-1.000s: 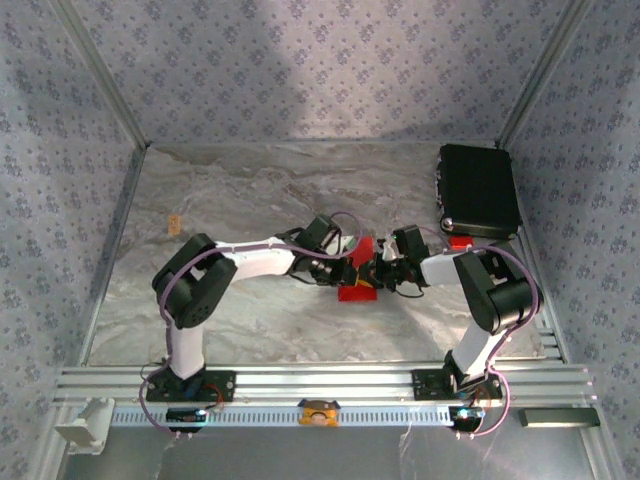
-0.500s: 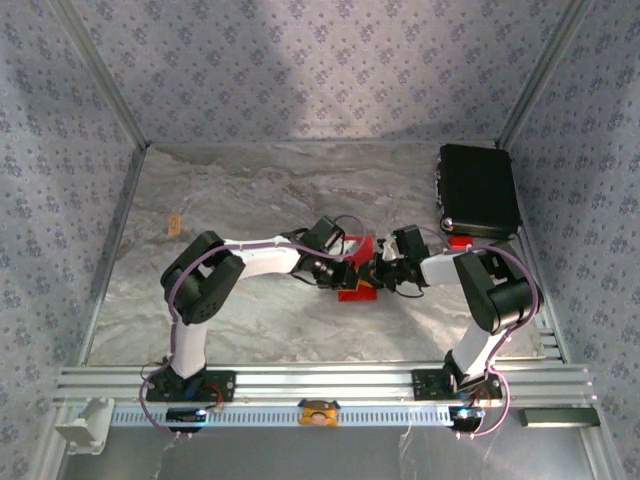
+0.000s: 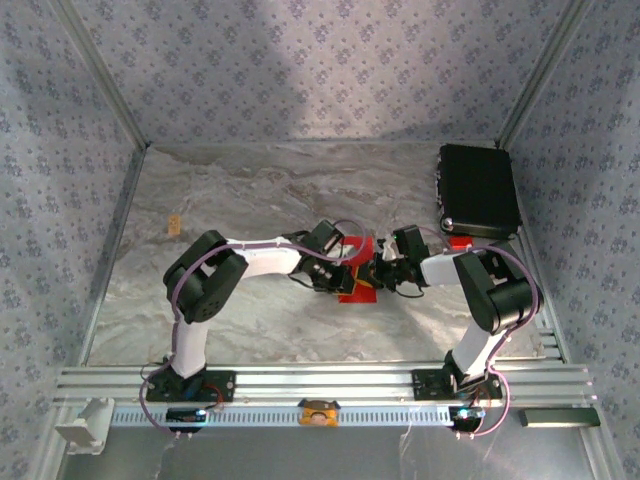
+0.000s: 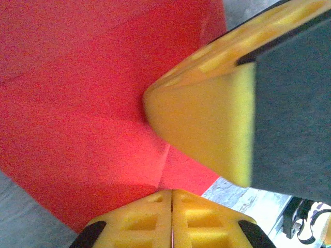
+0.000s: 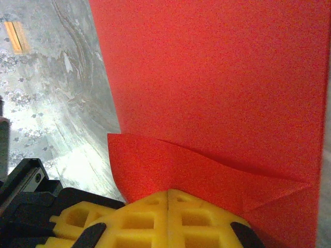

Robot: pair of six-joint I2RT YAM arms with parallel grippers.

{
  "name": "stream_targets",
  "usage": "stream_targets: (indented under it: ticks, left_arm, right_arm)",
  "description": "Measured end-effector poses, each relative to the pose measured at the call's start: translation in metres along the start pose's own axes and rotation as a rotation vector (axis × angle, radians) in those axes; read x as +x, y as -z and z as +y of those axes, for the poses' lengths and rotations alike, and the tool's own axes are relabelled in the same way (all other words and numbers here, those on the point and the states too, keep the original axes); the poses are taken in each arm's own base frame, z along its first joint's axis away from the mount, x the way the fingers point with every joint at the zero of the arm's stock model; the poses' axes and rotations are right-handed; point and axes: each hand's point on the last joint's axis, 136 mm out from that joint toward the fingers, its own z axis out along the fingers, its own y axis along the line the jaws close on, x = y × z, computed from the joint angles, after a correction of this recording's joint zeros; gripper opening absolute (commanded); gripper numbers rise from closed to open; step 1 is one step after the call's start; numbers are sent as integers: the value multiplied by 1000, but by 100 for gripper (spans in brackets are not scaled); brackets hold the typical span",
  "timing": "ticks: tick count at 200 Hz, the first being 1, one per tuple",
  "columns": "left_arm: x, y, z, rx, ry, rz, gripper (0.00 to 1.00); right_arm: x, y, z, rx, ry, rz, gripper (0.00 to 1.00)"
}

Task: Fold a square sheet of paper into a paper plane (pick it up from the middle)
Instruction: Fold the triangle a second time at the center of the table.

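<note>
Thin bright red square sheet of paper (image 3: 356,292), partly folded, lies mid way across the grey marbled desk (image 3: 230,190), between my two arms. My left hand (image 4: 171,199) is clenched, tips against a crease in the sheet; can't tell if it pinches any paper. My right hand (image 5: 169,199) is clenched on a folded flap at the sheet's edge, one of its yellow fingers (image 4: 207,124) lying over the red just beside my left tips. Black hard case (image 3: 480,190) sits at the far right corner, well apart.

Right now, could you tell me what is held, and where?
Only the square sheet of paper: right gripper pinches a folded flap's edge, left gripper is closed against a crease, can't tell if it pinches any paper.
</note>
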Motion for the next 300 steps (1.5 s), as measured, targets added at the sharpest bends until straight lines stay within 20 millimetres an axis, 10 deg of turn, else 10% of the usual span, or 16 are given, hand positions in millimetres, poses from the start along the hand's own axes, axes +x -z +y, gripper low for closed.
stream_targets:
  ticks: [189,257,300]
  left_arm:
    - [47,21,21,-47,1,-5,8]
    - [-1,37,-16,13,-49,-129,8]
    - [-17,13,0,-12,-20,-113,7]
  right_arm:
    - [0,0,0,1,-1,1,0]
    - [0,0,0,2,-3,2,0]
    - [0,0,0,2,-3,2,0]
